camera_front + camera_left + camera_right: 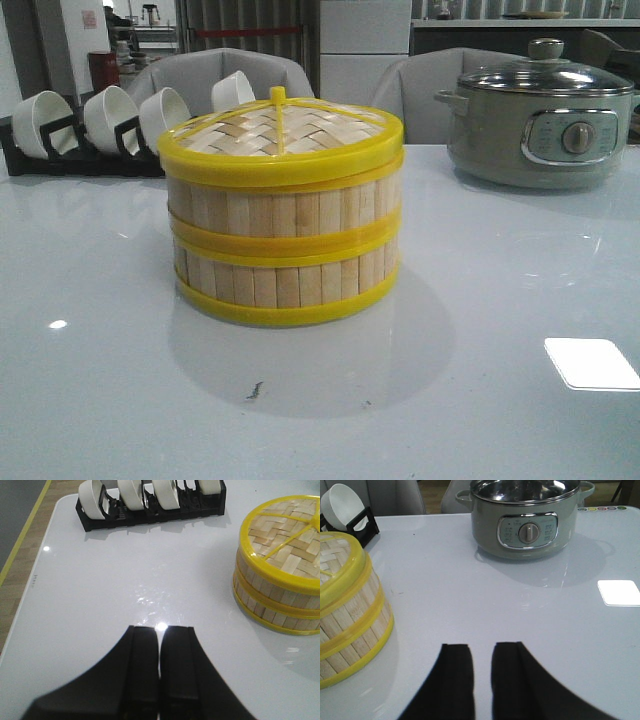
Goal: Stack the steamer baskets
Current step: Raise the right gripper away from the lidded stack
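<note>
Steamer baskets (283, 250): two round bamboo-slat tiers stacked, glossy yellow rims, woven lid (282, 133) with yellow spokes and knob on top; stand mid-surface (480, 400), glossy pale grey. Front view alone shows both tiers whole, white bowls (105, 118) in black rack (60, 158) behind left, grey-green electric pot (543, 125) behind right. Left wrist view: left gripper (160, 667) matte black, jaws nearly together, holding nothing. Right wrist view: right gripper (482, 672) jaws narrowly apart, seemingly empty; pot dial and glass lid plain here.
</note>
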{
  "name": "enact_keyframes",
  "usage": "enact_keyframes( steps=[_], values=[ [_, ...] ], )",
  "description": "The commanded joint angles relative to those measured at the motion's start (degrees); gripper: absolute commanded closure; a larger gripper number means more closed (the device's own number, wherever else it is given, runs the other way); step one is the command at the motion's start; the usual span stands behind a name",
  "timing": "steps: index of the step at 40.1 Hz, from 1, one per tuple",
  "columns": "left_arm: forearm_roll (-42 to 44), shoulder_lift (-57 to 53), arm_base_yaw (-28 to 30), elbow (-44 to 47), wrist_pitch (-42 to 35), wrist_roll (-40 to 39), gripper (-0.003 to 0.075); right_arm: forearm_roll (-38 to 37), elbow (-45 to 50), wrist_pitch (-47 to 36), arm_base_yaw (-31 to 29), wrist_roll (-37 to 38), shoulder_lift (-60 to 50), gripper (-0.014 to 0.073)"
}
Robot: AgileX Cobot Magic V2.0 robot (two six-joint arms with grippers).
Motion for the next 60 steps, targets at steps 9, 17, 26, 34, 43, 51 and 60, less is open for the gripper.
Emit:
enact_keyframes(
  steps=[9, 17, 26, 34, 43, 51, 60],
  values=[
    [1.0, -0.1, -0.4, -1.5, -4.0, -0.6, 0.0628, 0.2, 0.8, -6.9, -0.3, -0.4, -1.7, 0.0538],
    [1.0, -0.1, -0.4, -1.5, -4.0, -0.6, 0.0628, 0.2, 0.8, -5.3, -0.3, -0.4, -1.5, 0.0538],
    [1.0, -0.1, -0.4, -1.5, -4.0, -0.6, 0.0628, 0.2, 0.8, -5.2, -0.1, -0.4, -1.4, 0.0538],
    [1.0, -0.1, -0.4, -1.5, -4.0, -0.6, 0.0628, 0.2, 0.8, -5.2, -0.1, -0.4, -1.4, 0.0538],
    [1.0, -0.1, -0.4, -1.5, -4.0, -0.6, 0.0628, 0.2, 0.8, -5.2, -0.1, -0.4, -1.4, 0.0538],
    [1.0, -0.1, -0.4, -1.5, -4.0, -0.6, 0.0628, 0.2, 0.8, -5.2, -0.1, -0.4, -1.4, 0.0538],
    [-0.7, 0.1, -0.4, -1.5, -12.4, -0.7, 0.0628, 0.2, 0.8, -5.2, -0.1, -0.4, -1.4, 0.0538]
  ],
)
